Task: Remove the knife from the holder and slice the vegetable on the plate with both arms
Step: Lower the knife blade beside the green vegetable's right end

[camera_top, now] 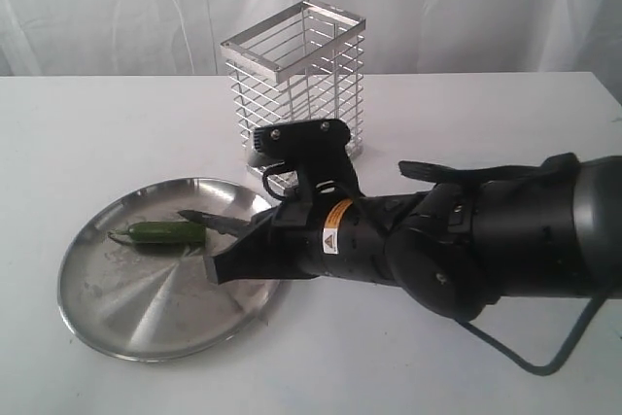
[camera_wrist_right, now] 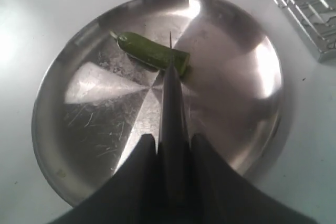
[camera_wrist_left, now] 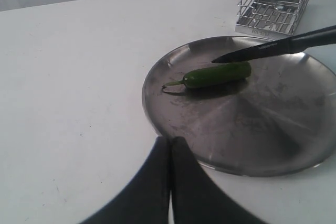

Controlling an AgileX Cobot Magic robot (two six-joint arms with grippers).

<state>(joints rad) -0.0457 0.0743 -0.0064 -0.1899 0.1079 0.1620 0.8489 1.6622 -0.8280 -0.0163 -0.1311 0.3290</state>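
Your right claw [camera_wrist_right: 173, 153] grips the knife [camera_wrist_right: 172, 98], blade above the vegetable [camera_wrist_right: 152, 52]; left claw [camera_wrist_left: 170, 153] is closed, empty.

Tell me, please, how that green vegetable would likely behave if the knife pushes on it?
The vegetable looks glossy and round, so it may roll or slide on the smooth plate. Nothing holds it: the left tool sits shut off the plate. It looks firm.
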